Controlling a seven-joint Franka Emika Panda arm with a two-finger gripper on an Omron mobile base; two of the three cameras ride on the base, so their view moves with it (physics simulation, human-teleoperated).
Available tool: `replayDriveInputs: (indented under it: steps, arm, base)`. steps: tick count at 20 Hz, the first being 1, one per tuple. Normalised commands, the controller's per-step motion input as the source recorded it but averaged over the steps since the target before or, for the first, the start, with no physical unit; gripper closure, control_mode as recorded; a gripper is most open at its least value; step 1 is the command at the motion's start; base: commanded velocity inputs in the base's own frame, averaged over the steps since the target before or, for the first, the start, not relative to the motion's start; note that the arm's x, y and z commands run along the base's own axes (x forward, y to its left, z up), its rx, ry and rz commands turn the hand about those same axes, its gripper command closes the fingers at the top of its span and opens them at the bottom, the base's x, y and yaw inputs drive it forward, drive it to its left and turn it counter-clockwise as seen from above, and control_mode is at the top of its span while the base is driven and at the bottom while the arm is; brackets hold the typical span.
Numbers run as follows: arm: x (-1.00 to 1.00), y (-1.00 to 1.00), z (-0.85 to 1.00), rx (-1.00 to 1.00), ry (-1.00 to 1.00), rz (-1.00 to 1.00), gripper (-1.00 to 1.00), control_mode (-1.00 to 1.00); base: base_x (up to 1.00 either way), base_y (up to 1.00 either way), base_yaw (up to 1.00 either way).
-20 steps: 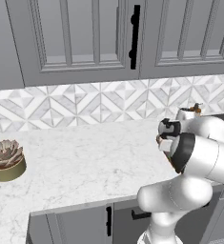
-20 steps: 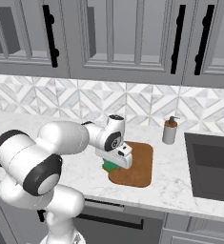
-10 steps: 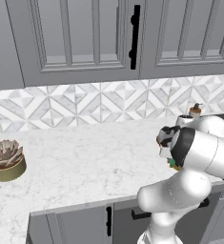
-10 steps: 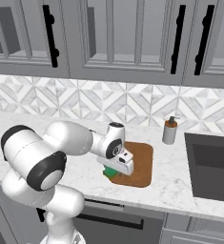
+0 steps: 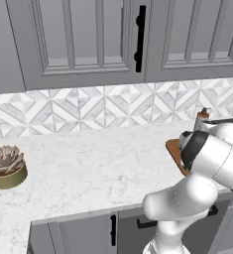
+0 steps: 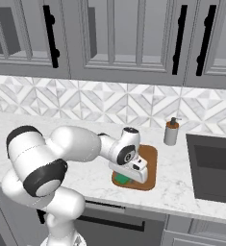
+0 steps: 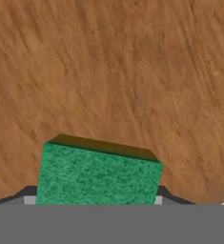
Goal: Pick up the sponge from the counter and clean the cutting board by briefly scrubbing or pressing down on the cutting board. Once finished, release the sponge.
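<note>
The sponge [image 6: 121, 179] sits at the near left corner of the cutting board [image 6: 152, 158], green face showing, pinned under the claw [image 6: 129, 174]. In the hand view the sponge [image 7: 98, 176] is clamped between the two dark finger tips, one at each end, with wood grain of the cutting board [image 7: 132, 71] close behind it.

The arm reaches forward and right from its base, elbow raised, forearm sloping down, and the hand points down at the board, low over the bench [image 6: 182, 187].

The right base view shows a soap dispenser [image 6: 171, 131] to the right of the board's back right corner and a dark sink [image 6: 213, 166] to the right. The left base view shows a potted succulent [image 5: 7, 166] far left on the bench [image 5: 88, 168]; there the arm's own bulk hides the hand and most of the cutting board [image 5: 174, 151].

No lettering can be read on anything.
</note>
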Motion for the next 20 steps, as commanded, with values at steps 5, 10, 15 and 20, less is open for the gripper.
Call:
replayDriveInputs:
  steps: [5, 10, 15, 20]
  arm:
    - [-0.21, -0.33, -0.39, 0.0, 0.0, 0.0, 1.0, -1.0]
    - [-0.15, -0.48, -0.12, 0.03, 0.0, 0.0, 1.0, -1.0]
    - [-0.1, -0.69, 0.06, 0.03, 0.0, 0.0, 1.0, -1.0]
    - [0.0, -0.43, -0.17, 0.0, 0.0, 0.0, 1.0, -1.0]
  base:
    - [0.0, 0.0, 0.0]
    - [0.0, 0.0, 0.0]
    - [0.0, 0.0, 0.0]
    - [0.0, 0.0, 0.0]
